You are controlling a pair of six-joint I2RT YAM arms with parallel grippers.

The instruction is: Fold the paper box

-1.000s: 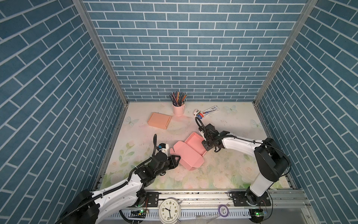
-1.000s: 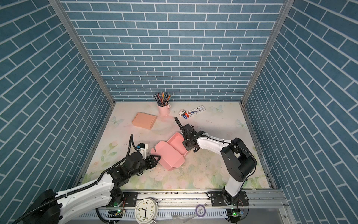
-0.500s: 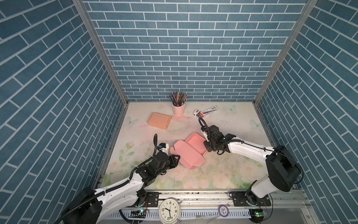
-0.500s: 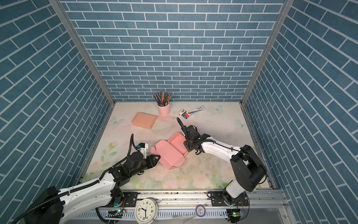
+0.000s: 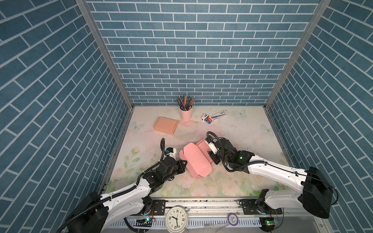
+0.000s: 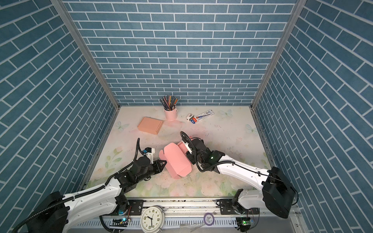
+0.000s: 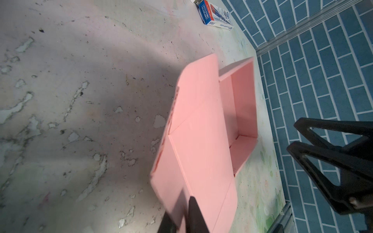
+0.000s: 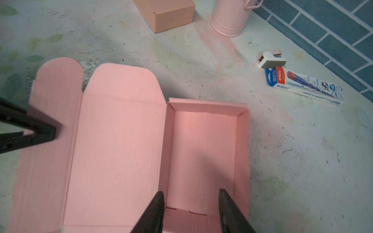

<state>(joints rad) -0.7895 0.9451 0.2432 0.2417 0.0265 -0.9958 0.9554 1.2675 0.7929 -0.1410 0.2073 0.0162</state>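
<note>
Starting at the left, the white and black left arm comes in low from the front corner, and behind it, towards the back wall, a closed peach cardboard box lies flat on the floral-print desk, well apart from the action. Now the left fingers: they're together, clamped on the outer flap of the pink paper box, and the left wrist view shows that flap sandwiched between the two fingers. The box lies open in the front middle of the desk, broad lid panel spread to the left with a rounded side tab showing, shallow tray with its walls standing on the right. There's a shadow under the lid in the left wrist view, so its free edge looks to be off the desk. Straight behind, at the back wall, a pink metal cup stuffed with coloured pencils stands upright. Moving right, the right fingers sit at the tray's near end, and they're apart: in the right wrist view one finger is by the fold between lid and tray, its partner is over the tray floor, and nothing is gripped between them; whether they touch the card, I can't tell. Back right, a small white stapler lies just beside a blue and white pen carton. Last, the right arm runs off to the front right corner
</note>
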